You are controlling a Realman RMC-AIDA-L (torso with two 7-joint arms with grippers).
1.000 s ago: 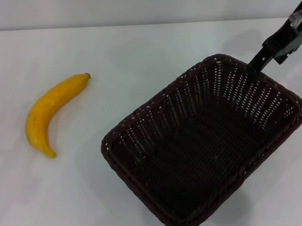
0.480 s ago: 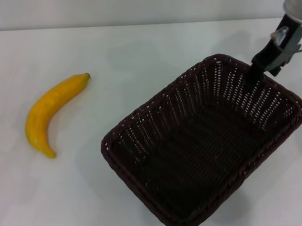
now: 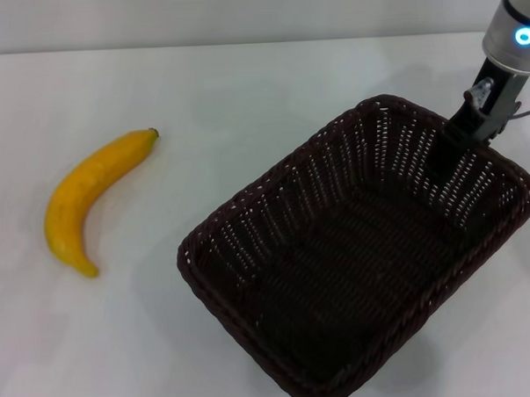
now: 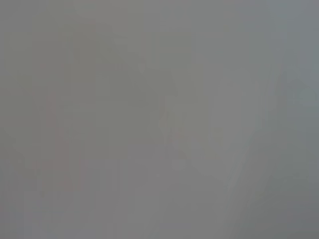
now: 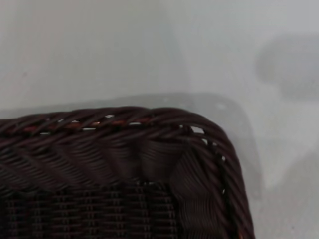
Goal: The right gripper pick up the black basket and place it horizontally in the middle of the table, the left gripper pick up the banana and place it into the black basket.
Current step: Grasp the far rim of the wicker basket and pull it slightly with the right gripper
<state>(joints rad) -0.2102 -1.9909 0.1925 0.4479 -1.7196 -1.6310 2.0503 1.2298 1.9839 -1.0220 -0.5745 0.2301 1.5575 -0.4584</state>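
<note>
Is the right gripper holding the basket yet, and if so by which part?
Cannot tell. The right gripper is down at the far rim of the black basket, near its right corner, but its two fingers are not distinguishable from each other. The banana lies untouched on the table.

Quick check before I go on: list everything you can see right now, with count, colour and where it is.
black basket: one, dark brown-black woven wicker, on the right half of the table, set at a slant, nothing inside it.
banana: one, yellow-orange with a small dark tip, lying on the left side of the table, well apart from the basket.
table: one, plain white, under everything.
right gripper: one, black claw on a grey arm with a blue light, at the basket's far right rim, reaching down over the inner side of that wall; cannot tell whether it is open or closed.
left gripper: not in view; the left wrist view shows only flat grey.
</note>
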